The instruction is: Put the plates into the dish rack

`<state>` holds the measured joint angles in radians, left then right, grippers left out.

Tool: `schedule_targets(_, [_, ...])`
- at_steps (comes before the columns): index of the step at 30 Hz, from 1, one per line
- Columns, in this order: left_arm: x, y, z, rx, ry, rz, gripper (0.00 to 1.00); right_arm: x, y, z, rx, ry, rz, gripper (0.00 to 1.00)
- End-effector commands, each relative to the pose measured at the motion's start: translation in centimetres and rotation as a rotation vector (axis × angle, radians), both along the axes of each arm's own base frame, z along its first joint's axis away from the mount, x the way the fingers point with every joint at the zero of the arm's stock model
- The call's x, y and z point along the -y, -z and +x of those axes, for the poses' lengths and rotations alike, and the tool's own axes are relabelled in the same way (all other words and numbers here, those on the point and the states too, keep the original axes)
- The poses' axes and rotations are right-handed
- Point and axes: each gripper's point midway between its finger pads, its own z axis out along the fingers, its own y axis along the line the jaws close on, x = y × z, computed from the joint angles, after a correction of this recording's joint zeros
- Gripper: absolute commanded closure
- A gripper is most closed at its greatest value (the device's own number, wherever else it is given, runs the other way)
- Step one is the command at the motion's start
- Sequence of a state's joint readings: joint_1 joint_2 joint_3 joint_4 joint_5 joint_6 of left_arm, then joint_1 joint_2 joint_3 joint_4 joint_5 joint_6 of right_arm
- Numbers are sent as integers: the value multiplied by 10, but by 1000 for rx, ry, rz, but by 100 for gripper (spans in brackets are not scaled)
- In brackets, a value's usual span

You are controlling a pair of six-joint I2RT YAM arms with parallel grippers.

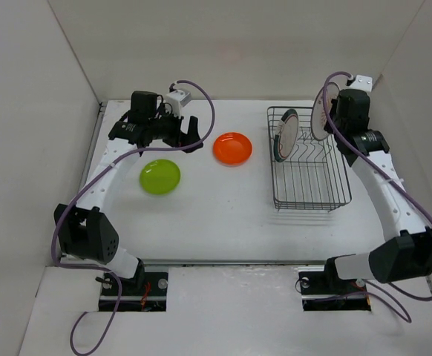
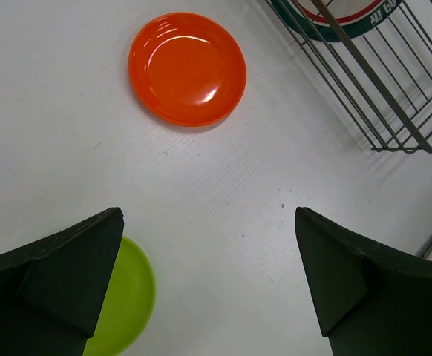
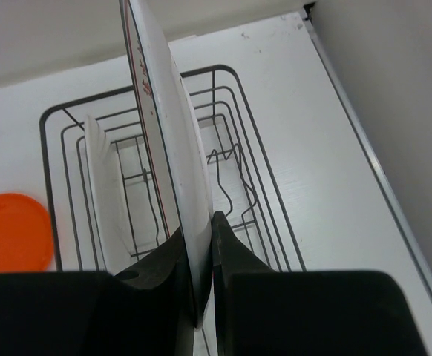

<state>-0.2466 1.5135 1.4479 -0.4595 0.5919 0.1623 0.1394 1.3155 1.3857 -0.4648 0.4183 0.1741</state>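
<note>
White patterned round plate [image 3: 170, 133], clamped upright in right gripper [image 3: 200, 231] above black wire dish rack [image 1: 311, 208] at two o'clock, needs lowering between prongs; left gripper [image 2: 208, 222] spread, empty.

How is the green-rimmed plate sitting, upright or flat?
Upright: the green-rimmed plate stands on its edge inside the dish rack, at its far end.

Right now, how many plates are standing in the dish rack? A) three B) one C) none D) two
B: only the green-rimmed plate stands in the dish rack; the right gripper holds the second white plate edge-up, and the orange plate and lime-green plate lie flat on the table.
</note>
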Motion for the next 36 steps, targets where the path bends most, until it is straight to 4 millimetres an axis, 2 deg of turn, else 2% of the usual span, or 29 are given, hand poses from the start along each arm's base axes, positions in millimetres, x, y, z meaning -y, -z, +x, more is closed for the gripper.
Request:
schedule_targets(1, [-3, -14, 1, 52, -22, -11, 0, -1, -18, 17, 88, 21, 51, 92])
schedule_targets(7, [-5, -14, 0, 54, -29, -6, 0, -9, 1, 31, 87, 9, 93, 92])
schedule_targets(8, [-5, -14, 0, 54, -29, -6, 0, -9, 12, 33, 61, 10, 89, 92])
schedule_targets(11, [-5, -14, 0, 54, -29, -6, 0, -6, 21, 39, 45, 30, 79, 92])
schedule_targets(13, [-5, -14, 0, 54, -29, -6, 0, -5, 38, 43, 5, 40, 69, 92])
schedule_targets(17, [-5, -14, 0, 54, -29, -6, 0, -6, 46, 49, -8, 41, 67, 92])
schedule_targets(19, [-5, -10, 1, 43, -29, -3, 0, -8, 60, 53, -34, 33, 67, 92])
schedule_targets(26, [-5, -9, 1, 43, -29, -3, 0, -10, 85, 61, -88, 23, 55, 92])
schedule_targets(28, [-5, -9, 2, 49, -24, 2, 0, -12, 88, 61, -89, 14, 60, 89])
schedule_targets(30, [-5, -6, 3, 40, -24, 4, 0, -14, 101, 62, -118, 6, 60, 87])
schedule_targets(36, [-4, -3, 1, 30, -17, 1, 0, -15, 119, 66, -163, -4, 51, 78])
